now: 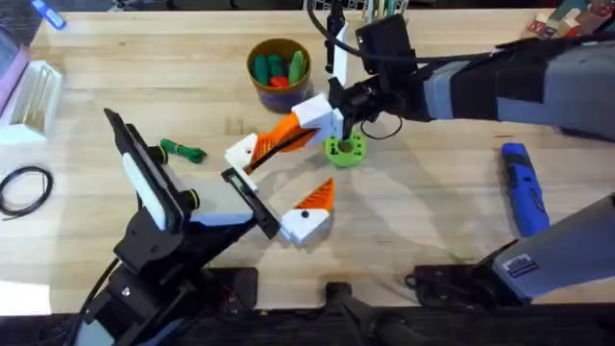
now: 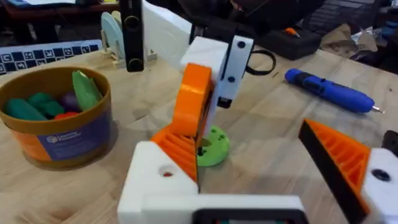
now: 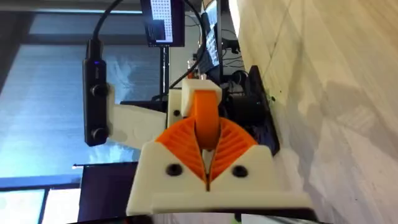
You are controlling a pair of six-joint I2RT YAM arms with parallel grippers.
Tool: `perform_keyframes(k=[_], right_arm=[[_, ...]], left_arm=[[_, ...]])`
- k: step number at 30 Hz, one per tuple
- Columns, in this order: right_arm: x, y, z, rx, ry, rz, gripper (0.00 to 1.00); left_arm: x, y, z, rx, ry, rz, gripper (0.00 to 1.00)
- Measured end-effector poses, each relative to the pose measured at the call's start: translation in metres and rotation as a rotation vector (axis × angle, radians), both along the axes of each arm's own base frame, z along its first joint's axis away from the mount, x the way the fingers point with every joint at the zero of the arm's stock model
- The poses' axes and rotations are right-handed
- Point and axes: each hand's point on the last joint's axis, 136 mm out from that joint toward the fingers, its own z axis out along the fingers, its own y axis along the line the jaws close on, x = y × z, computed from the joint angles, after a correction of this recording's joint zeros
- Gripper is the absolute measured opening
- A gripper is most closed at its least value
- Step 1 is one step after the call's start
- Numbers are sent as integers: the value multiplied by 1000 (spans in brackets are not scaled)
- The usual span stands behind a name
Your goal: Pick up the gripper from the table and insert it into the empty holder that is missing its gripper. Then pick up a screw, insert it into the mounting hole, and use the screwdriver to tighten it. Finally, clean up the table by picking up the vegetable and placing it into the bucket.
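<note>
Two white-and-orange left gripper (image 1: 279, 187) fingers stand spread apart near the table's front; between them, the right gripper (image 1: 317, 130) is clamped on the small orange plastic wedge-shaped finger (image 3: 205, 118), above the flat bright-green disc (image 1: 344, 149).

I count two arms, the left arm (image 1: 154, 207) and the right arm (image 1: 480, 82). There is one blue screwdriver (image 1: 522, 190) on the right side of the table. One bucket (image 1: 278, 72) stands at the far middle. It holds several toy vegetables, at least four, though I can't get an exact number. One thin green vegetable (image 1: 182, 151) lies loose on the left. I see one bright-green disc (image 1: 344, 150) mid-table, ribbed orange gripper fingers, and one black cable loop (image 1: 24, 187) at the far left edge.
</note>
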Motion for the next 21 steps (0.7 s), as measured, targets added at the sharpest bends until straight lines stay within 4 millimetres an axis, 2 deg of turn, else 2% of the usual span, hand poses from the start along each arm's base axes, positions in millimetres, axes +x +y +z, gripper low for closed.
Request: perform_keyframes(k=[5, 7, 11, 13, 17, 21], right_arm=[[0, 0, 0, 2, 1, 1, 31], [0, 0, 1, 5, -1, 2, 116], [0, 0, 1, 8, -10, 4, 225], [-1, 1, 2, 13, -18, 9, 337], [-3, 3, 2, 16, -24, 16, 429], [-3, 4, 2, 19, -30, 17, 665]], left_arm=[[0, 0, 0, 0, 0, 0, 986], [0, 0, 0, 0, 0, -1, 986], [-3, -3, 0, -2, 0, -24, 985], [-9, -7, 1, -6, 0, -63, 985], [-15, -12, 2, -9, 0, -107, 985], [-18, -13, 2, -11, 0, -124, 985]])
